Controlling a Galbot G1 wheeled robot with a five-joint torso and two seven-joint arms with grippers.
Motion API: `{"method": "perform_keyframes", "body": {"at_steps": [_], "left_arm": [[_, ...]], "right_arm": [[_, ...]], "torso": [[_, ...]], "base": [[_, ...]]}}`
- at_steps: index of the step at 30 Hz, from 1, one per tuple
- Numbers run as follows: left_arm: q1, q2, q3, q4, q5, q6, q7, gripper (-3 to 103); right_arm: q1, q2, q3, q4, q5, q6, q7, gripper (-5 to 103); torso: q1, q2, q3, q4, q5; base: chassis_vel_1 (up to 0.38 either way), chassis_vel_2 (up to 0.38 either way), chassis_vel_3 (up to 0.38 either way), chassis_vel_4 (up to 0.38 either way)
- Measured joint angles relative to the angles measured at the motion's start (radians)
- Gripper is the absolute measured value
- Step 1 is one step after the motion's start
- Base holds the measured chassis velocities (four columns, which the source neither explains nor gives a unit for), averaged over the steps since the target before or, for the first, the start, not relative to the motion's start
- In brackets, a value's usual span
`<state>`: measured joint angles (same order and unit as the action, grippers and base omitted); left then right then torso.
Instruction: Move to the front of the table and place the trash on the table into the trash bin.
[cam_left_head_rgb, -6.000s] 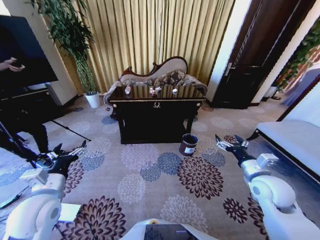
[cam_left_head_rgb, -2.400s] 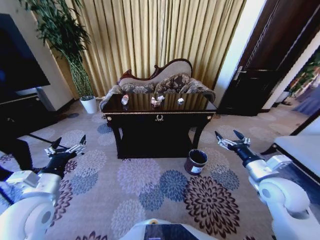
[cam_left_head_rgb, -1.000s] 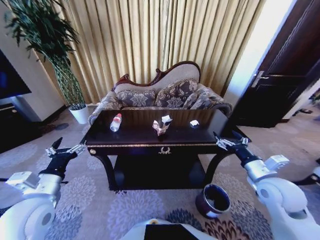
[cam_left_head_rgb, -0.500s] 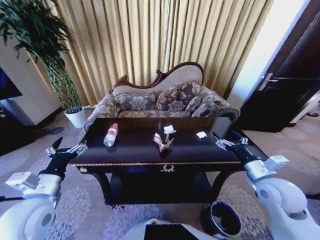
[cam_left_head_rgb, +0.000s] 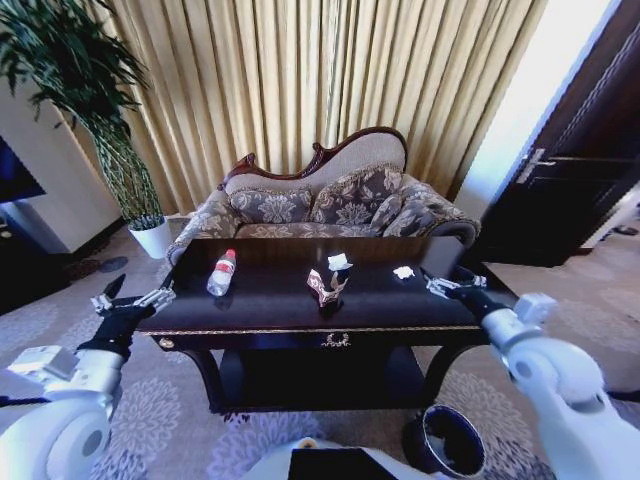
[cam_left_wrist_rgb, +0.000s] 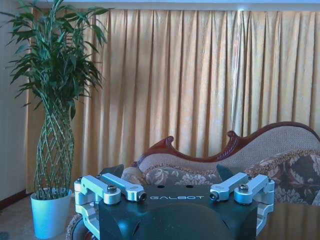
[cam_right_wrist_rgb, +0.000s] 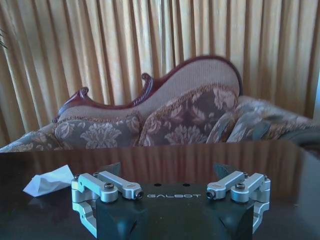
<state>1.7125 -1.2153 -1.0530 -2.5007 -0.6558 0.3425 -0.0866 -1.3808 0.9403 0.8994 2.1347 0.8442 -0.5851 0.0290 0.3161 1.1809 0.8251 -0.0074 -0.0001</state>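
Four pieces of trash are lying on the dark glossy wooden console table (cam_left_head_rgb: 400, 300): a clear plastic bottle with a red cap and red label (cam_left_head_rgb: 221, 273) is resting on its side toward the left, a crumpled white-and-reddish paper wrapper (cam_left_head_rgb: 327, 287) is sitting near the middle with a white scrap just behind it, and a small white paper scrap (cam_left_head_rgb: 403, 271) is lying toward the right. The bottle's label is too small to read. A gold emblem is showing on the table's front edge. "GALBOT" is printed on both wrist mounts.

The left gripper (cam_left_head_rgb: 132, 298) is hovering just off the table's left end with its fingers spread apart and holding nothing. The right gripper (cam_left_head_rgb: 447, 284) is hanging over the table's right end, near the small white paper scrap (cam_right_wrist_rgb: 48, 179), fingers likewise parted and empty.

The small round dark trash bin (cam_left_head_rgb: 445, 441) is standing on the floral carpet (cam_left_head_rgb: 160, 400) below the table's right front corner. Behind the table, a patterned sofa with a carved wooden frame (cam_left_head_rgb: 320, 195) is sitting before golden pleated curtains (cam_left_head_rgb: 320, 90). A tall green plant in a white pot (cam_left_head_rgb: 150, 236) is standing at the left, and a dark wooden door (cam_left_head_rgb: 570, 190) is at the right.
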Motion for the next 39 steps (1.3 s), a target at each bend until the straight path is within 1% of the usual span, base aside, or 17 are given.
{"method": "perform_keyframes", "body": {"at_steps": [2, 4, 5, 7, 8, 12, 20, 33, 39], "left_arm": [[0.000, -0.001, 0.000, 0.000, 0.000, 0.000, 0.000, 100], [0.000, -0.002, 0.002, 0.000, 0.001, 0.002, -0.001, 100], [0.000, -0.002, 0.002, 0.000, 0.001, 0.002, -0.001, 100], [0.000, -0.003, 0.002, 0.000, 0.001, 0.004, -0.001, 100], [0.000, -0.003, 0.002, 0.000, 0.001, 0.004, -0.001, 100], [0.003, -0.009, 0.005, 0.000, 0.005, 0.007, 0.000, 100], [0.000, -0.012, 0.008, 0.000, 0.006, 0.010, -0.001, 100], [0.004, -0.012, 0.010, 0.001, 0.014, 0.010, 0.000, 100], [0.006, -0.012, 0.010, 0.001, 0.022, 0.007, 0.004, 100]], "right_arm": [[0.025, -0.007, -0.017, -0.016, 0.004, -0.010, 0.007, 100], [0.080, -0.023, -0.065, -0.050, -0.002, -0.037, 0.019, 100], [0.080, -0.023, -0.065, -0.050, -0.002, -0.037, 0.019, 100], [0.115, -0.029, -0.105, -0.077, -0.026, -0.050, 0.030, 100], [0.115, -0.029, -0.105, -0.077, -0.026, -0.050, 0.030, 100], [0.181, -0.025, -0.182, -0.145, -0.070, -0.053, 0.034, 100], [0.253, -0.010, -0.265, -0.228, -0.112, -0.038, 0.034, 100], [0.277, -0.003, -0.308, -0.293, -0.162, -0.016, 0.035, 100], [0.287, -0.002, -0.311, -0.317, -0.163, 0.002, 0.035, 100]], "torso": [[0.000, 0.000, 0.000, 0.0002, 0.0001], [0.000, 0.000, 0.000, 0.0002, -0.0002], [0.000, 0.000, 0.000, 0.0002, -0.0002], [0.000, 0.000, 0.000, -0.0001, 0.0002], [0.000, 0.000, 0.000, -0.0001, 0.0002], [0.000, 0.000, 0.000, -0.0001, 0.0003], [0.000, 0.000, 0.000, -0.0001, 0.0001], [0.000, 0.000, 0.000, -0.0001, 0.0001], [0.000, 0.000, 0.000, 0.0000, 0.0000]], "base": [[0.000, 0.000, 0.000, 0.000], [0.000, 0.000, 0.000, 0.000], [0.000, 0.000, 0.000, 0.000], [0.000, 0.000, 0.000, 0.000], [0.000, 0.000, 0.000, 0.000], [0.000, 0.000, 0.000, 0.000], [0.000, 0.000, 0.000, 0.000], [0.000, 0.000, 0.000, 0.000], [0.000, 0.000, 0.000, 0.000]]}}
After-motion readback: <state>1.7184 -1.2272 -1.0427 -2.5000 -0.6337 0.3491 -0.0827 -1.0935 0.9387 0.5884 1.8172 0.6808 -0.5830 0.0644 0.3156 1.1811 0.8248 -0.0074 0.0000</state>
